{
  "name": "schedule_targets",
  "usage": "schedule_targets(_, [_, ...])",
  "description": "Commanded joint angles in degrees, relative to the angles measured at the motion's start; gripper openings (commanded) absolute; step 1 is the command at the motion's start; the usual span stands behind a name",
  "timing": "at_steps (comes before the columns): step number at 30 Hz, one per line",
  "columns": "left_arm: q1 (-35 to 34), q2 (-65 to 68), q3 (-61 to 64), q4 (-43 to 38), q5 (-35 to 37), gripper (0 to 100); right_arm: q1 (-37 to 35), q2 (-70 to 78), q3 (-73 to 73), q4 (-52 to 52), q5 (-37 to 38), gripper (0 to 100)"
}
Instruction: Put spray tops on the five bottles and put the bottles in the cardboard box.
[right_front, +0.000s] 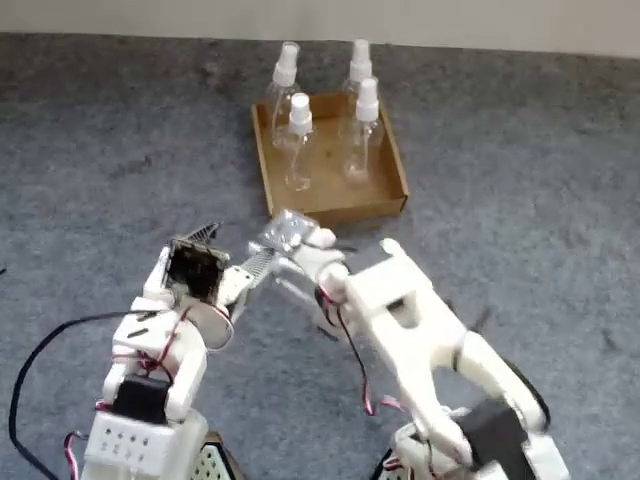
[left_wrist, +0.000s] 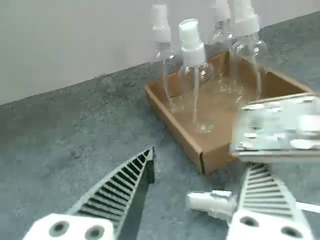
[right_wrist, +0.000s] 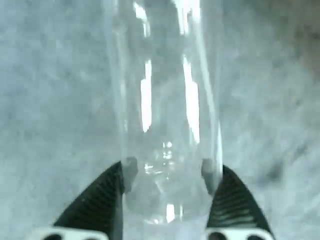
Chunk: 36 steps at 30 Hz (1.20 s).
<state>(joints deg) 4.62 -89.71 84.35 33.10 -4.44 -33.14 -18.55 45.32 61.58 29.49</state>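
Currently, item by item:

- **Fifth bottle** (right_wrist: 160, 100): clear and uncapped. It is held on the table near the low front wall of the cardboard box (right_front: 335, 212). Its long axis lies flat along the table, across the fingers that hold it.
- **Right gripper** (right_wrist: 167, 170): clamped on that bottle, one dark finger pressed to each side of its rounded end.
- **Spray top** (left_wrist: 210, 201): white, lying on its side on the grey table (right_front: 520, 180). It sits inside the left gripper's span, just beside one finger and well apart from the other. Its long axis lies roughly across the gap, with the thin tube trailing past the nearer finger.
- **Left gripper** (left_wrist: 200, 162): fingers spread wide, grasping nothing. It is well above the table and points toward the box.
- **Four capped bottles** (right_front: 300, 140): upright in the box.

Judgement: the left arm is much the nearer to the loose spray top. The coming move turns on closing across the top's body. The off-centre lie means one finger would likely meet it first and nudge it sideways.
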Motion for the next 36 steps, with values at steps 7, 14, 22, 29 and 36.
schedule_targets(7, [0.04,0.48,-0.66,-0.88,-0.44,20,15.87,-16.75,5.49,12.44,9.85,9.1])
schedule_targets(14, [0.13,0.66,-4.35,1.67,-0.26,20,28.35,-16.57,5.76,12.44,15.3,9.1])
schedule_targets(22, [0.22,18.15,-14.11,6.68,-2.37,20,33.98,-16.13,5.76,12.35,15.82,9.1])
schedule_targets(29, [10.77,40.31,-24.13,14.59,-17.05,20,29.67,-16.4,5.85,12.35,15.82,9.1])
schedule_targets(36, [22.55,45.76,-26.42,17.49,-26.37,20,20.88,-16.75,11.47,8.04,15.38,9.1])
